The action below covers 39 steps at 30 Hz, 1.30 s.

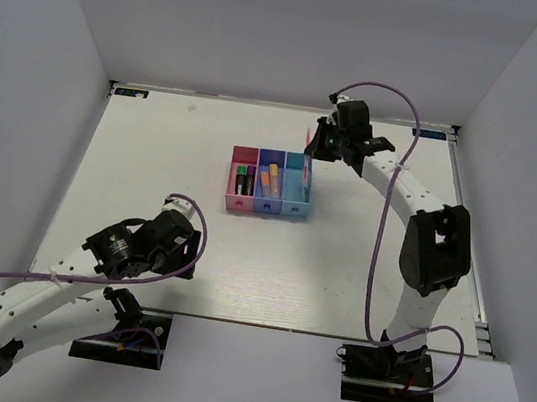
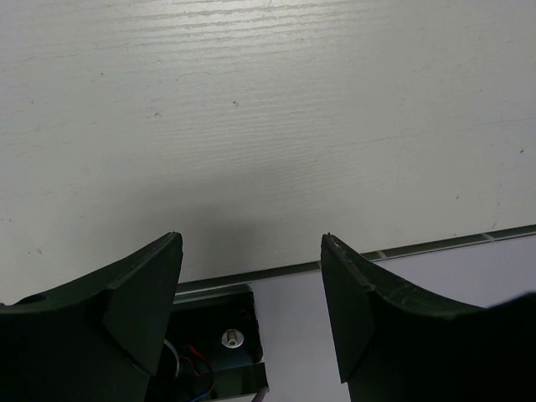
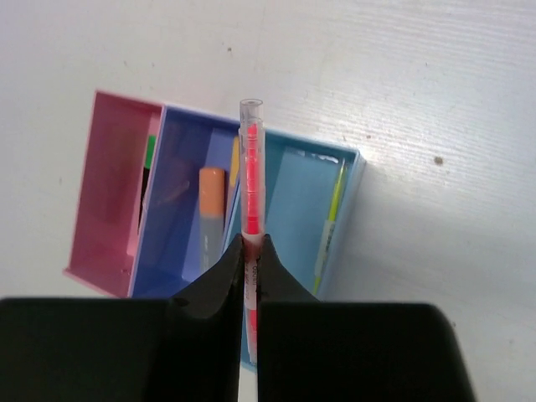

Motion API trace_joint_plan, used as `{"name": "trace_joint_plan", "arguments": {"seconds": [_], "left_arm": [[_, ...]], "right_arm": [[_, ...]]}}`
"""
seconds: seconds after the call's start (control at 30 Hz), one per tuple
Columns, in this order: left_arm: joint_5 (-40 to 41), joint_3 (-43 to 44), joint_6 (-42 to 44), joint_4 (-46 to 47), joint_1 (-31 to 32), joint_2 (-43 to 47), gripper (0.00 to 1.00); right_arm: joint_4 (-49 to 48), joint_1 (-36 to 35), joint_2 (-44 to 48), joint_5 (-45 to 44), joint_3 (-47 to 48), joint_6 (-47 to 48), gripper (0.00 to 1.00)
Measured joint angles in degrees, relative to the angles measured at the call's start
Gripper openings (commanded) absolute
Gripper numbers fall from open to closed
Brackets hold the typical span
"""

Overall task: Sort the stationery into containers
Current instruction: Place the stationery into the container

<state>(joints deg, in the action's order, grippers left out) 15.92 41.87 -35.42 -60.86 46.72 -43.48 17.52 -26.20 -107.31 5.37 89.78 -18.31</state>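
Pen held above the row of bins

Right hand [image 3: 251, 251] is clamped on the thin pink-red pen [image 3: 250, 180], which hangs over the light blue bin [image 3: 293, 201]. An orange highlighter [image 3: 209, 209] lies in the purple one, a yellow-green stick [image 3: 331, 222] in the light blue, and a green-capped black marker [image 1: 240, 178] in the pink bin [image 3: 105, 209]. Left hand [image 2: 251, 243] hangs open and holds nothing, over the table's [image 1: 153, 164] near edge, well apart from the bins.

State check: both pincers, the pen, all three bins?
Left pincer: open, empty, over bare table.
Right pincer: shut on pink pen.
Pink pen: held in the air, not yet in a bin.
Pink bin: holds green-capped marker.
Purple bin: holds orange highlighter.
Light blue bin: holds yellow-green stick.
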Motion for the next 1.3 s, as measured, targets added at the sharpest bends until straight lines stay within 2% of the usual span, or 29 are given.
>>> {"name": "trace_joint_plan", "arguments": {"seconds": [0.3, 0.33, 0.37, 0.4, 0.47, 0.6, 0.63, 0.67, 0.7, 0.73, 0.77, 0.8, 0.83, 0.9, 0.93, 0.97, 1.0, 1.03, 1.07, 1.17, 1.3], "left_arm": [[0.2, 0.0, -0.5, 0.0, 0.0, -0.1, 0.77], [0.2, 0.0, -0.5, 0.0, 0.0, -0.2, 0.77], [0.2, 0.0, -0.6, 0.0, 0.0, -0.2, 0.77], [0.2, 0.0, -0.6, 0.1, 0.0, -0.2, 0.77], [0.2, 0.0, -0.6, 0.1, 0.0, -0.3, 0.77], [0.2, 0.3, -0.5, 0.1, 0.0, -0.6, 0.77], [0.2, 0.5, -0.5, 0.2, 0.0, -0.8, 0.77], [0.2, 0.6, -0.5, 0.3, 0.0, -0.9, 0.73], [0.2, 0.7, -0.5, 0.6, 0.0, -1.0, 0.67], [0.2, 1.0, -0.4, 0.6, -0.1, -1.2, 0.46], [0.1, 1.3, -0.5, 0.8, -0.1, -1.4, 0.33], [0.2, 1.7, -0.4, 1.0, -0.1, -1.6, 0.21], [0.1, 2.3, -0.1, 1.0, -0.1, -1.9, 0.03], [0.0, 3.9, 1.0, 1.1, -0.1, -3.0, 0.0], [0.0, 5.0, 1.6, 1.0, -0.1, -3.8, 0.11], [0.1, 5.9, 2.1, 1.3, -0.1, -4.6, 0.3], [0.2, 6.6, 2.8, 1.6, -0.1, -5.2, 0.56], [0.2, 7.0, 3.5, 2.1, -0.2, -5.7, 0.89], [0.1, 7.3, 4.0, 2.7, -0.5, -6.3, 0.99], [-1.2, 7.5, 4.6, 4.4, -3.2, -8.1, 0.99], [-6.0, 6.0, 5.6, 8.5, -10.1, -10.2, 0.99]], "right_arm": [[-6.3, 0.9, -5.9, 2.4, -0.3, -2.6, 0.0], [-6.6, 0.9, -5.9, 2.6, -0.9, -2.5, 0.09], [-7.1, 0.9, -6.0, 2.8, -1.4, -2.4, 0.22], [-7.3, 0.9, -6.0, 3.0, -1.7, -2.4, 0.46], [-8.0, 1.0, -6.0, 3.8, -2.5, -1.5, 0.63], [-8.8, 1.0, -5.7, 5.2, -4.1, -0.1, 0.65], [-8.7, 1.0, -5.5, 5.4, -4.6, 0.1, 0.62], [-8.6, 1.0, -5.2, 5.5, -5.0, 0.3, 0.55], [-8.4, 1.0, -4.9, 5.6, -5.3, 0.7, 0.42], [-7.8, 1.0, -4.4, 5.7, -5.3, 0.9, 0.04], [-7.3, 1.0, -3.7, 5.9, -5.3, 1.7, 0.0], [-6.3, 1.1, -2.7, 6.0, -5.3, 2.0, 0.0], [-5.2, 1.1, -1.4, 6.1, -5.3, 2.6, 0.0], [-3.8, 1.2, 3.6, 5.0, -7.3, 4.0, 0.0], [-3.8, 1.4, 7.3, 4.4, -9.7, 4.6, 0.18], [-3.5, 1.5, 11.0, 3.7, -12.1, 4.9, 0.35], [-3.1, 1.7, 14.6, 2.6, -14.4, 5.3, 0.52], [-2.4, 1.9, 17.9, 1.8, -16.3, 5.8, 0.81], [-1.6, 2.1, 21.4, 0.7, -18.4, 6.5, 0.84], [0.7, 2.6, 30.3, -3.7, -23.7, 9.5, 0.9], [2.3, 2.6, 39.6, -7.5, -32.4, 12.8, 0.9]]}}
